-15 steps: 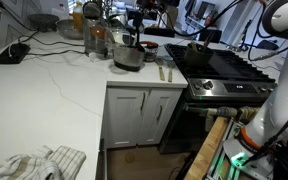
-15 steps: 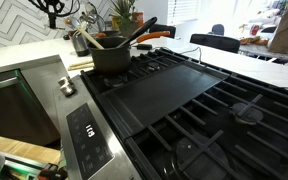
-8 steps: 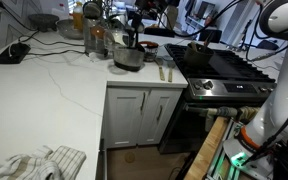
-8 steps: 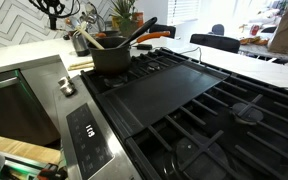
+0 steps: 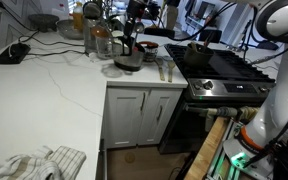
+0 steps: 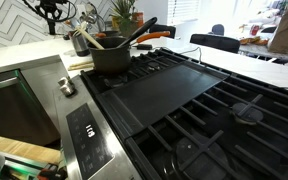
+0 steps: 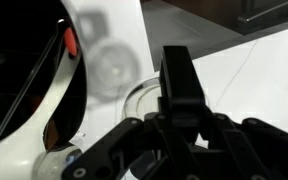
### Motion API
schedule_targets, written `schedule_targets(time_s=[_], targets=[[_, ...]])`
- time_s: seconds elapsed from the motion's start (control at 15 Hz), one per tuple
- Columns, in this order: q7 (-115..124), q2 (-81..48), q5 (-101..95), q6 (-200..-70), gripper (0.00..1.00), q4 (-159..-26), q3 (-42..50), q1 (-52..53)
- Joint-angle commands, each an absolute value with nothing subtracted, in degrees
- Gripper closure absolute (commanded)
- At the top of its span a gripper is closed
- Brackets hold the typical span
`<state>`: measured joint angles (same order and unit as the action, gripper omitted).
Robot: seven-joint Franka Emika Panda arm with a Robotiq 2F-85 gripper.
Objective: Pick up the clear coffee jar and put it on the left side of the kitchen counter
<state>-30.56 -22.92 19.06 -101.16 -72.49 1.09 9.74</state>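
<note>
Insp. note: my gripper (image 5: 130,44) is holding the clear coffee jar (image 5: 127,61). The jar is over the kitchen counter (image 5: 54,80) surface, to the left of the stove (image 5: 224,68). Wrist view: one finger (image 7: 176,75) sits at the jar's glass rim w/ white surface beneath, but I cannot tell how wide the gripper stands. A cloth (image 5: 34,163) lies at the near corner, well apart.

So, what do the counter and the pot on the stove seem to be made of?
The kitchen counter looks like smooth white stone or an imitation of it: faint grey veins cross it. The pot on the stove seems to be dark matte metal, with hardly any shine.
</note>
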Motion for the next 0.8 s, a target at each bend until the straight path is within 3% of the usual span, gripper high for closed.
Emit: schedule_targets(time_s=[0.0,0.73], targets=[[-25.7,-23.2,15.4,-107.5,0.93,-75.0,1.7,12.8],[-12.4,-27.4,5.5,-124.8,0.93,-80.4,-4.1,11.4]])
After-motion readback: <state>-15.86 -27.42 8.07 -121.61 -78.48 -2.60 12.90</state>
